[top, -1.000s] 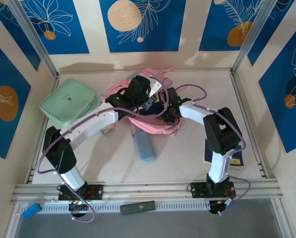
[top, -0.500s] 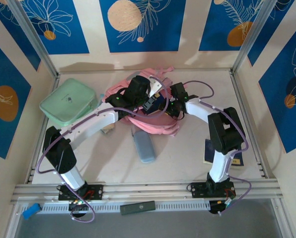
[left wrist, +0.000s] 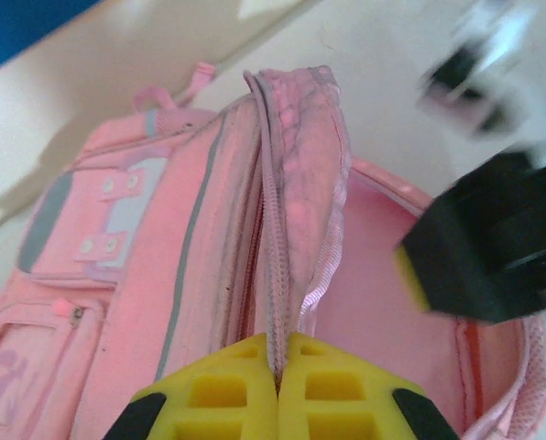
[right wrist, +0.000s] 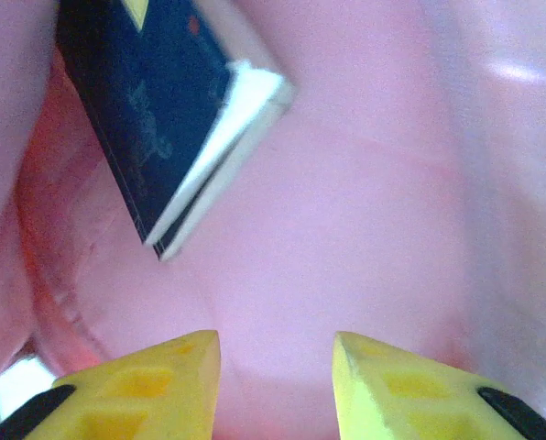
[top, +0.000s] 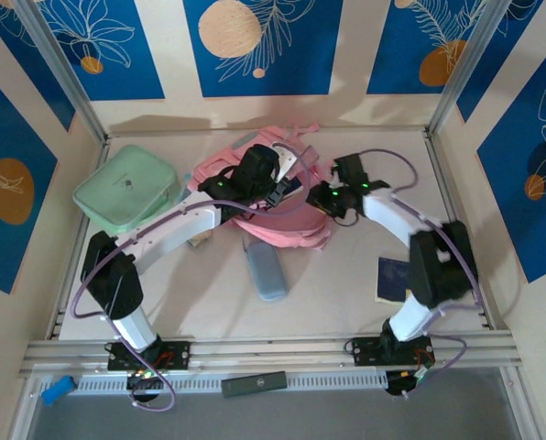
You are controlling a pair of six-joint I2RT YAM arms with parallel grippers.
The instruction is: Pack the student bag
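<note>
In the top external view, the student bag [top: 287,236] is seen at the upper middle of the table [top: 346,302], as a crumpled pink heap. The left gripper [top: 280,188] is placed over the bag's middle, and the right gripper [top: 324,198] is met at the bag's right edge. How the jaws stand cannot be told from this height. A mint green case [top: 126,191] is seen at the upper left, close beside the bag. A grey-blue pouch [top: 266,270] lies just below the bag. A dark blue book [top: 392,278] lies at the right, beside the right arm.

In the left wrist view, the left gripper [left wrist: 278,390] is shown at the bottom edge with its jaws pressed together. The zip edge of the student bag [left wrist: 200,275] is pinched between them and drawn up as a ridge. The bag's open mouth is seen to the right of that ridge.

In the right wrist view, the right gripper [right wrist: 275,385] is shown with its jaws spread and nothing between them. The pink inside of the student bag [right wrist: 374,183] lies all around them. A second dark blue book [right wrist: 145,119] is seen tilted at the upper left, inside the bag and apart from the fingers.
</note>
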